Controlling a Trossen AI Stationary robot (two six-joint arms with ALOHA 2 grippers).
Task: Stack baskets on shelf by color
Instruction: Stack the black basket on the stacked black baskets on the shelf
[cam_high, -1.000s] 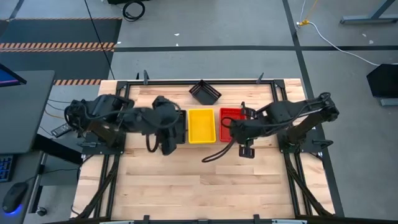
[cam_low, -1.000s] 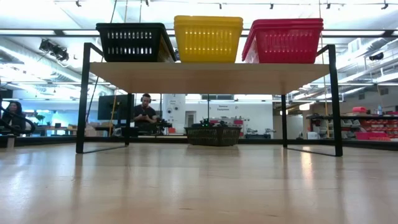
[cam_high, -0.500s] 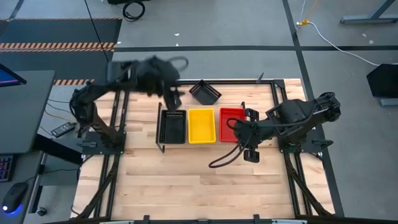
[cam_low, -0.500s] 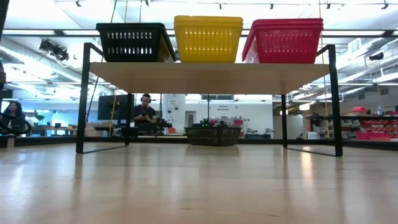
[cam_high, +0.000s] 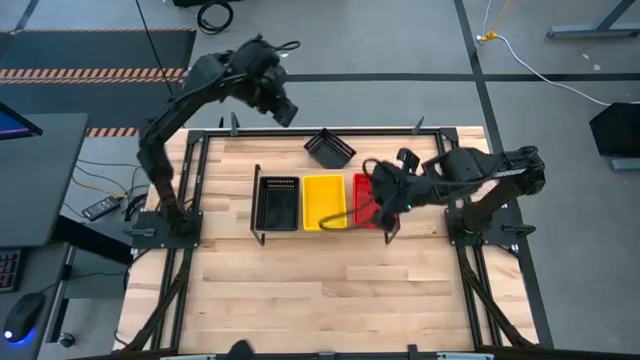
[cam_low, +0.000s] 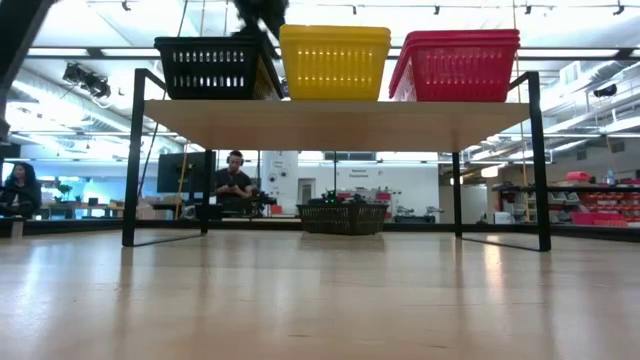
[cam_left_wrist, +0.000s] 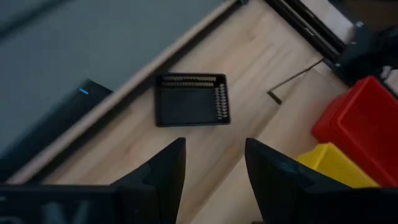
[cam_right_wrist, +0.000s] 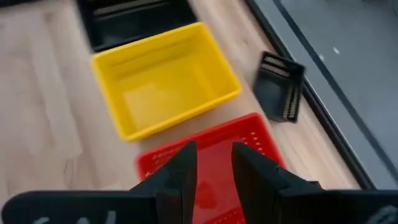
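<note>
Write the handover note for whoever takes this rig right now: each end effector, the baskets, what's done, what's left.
Left end effector: open, empty, raised beyond the table's far edge, looking down at the loose black basket.
Right end effector: open, empty, over the red baskets.
Shelf: black baskets, yellow baskets and the red ones stand side by side on top; how many are in each stack is not readable.
Done: three colours placed on the shelf.
Left: one black basket sits tilted on the table behind the shelf, apart from it; it likely goes on the black stack.
</note>
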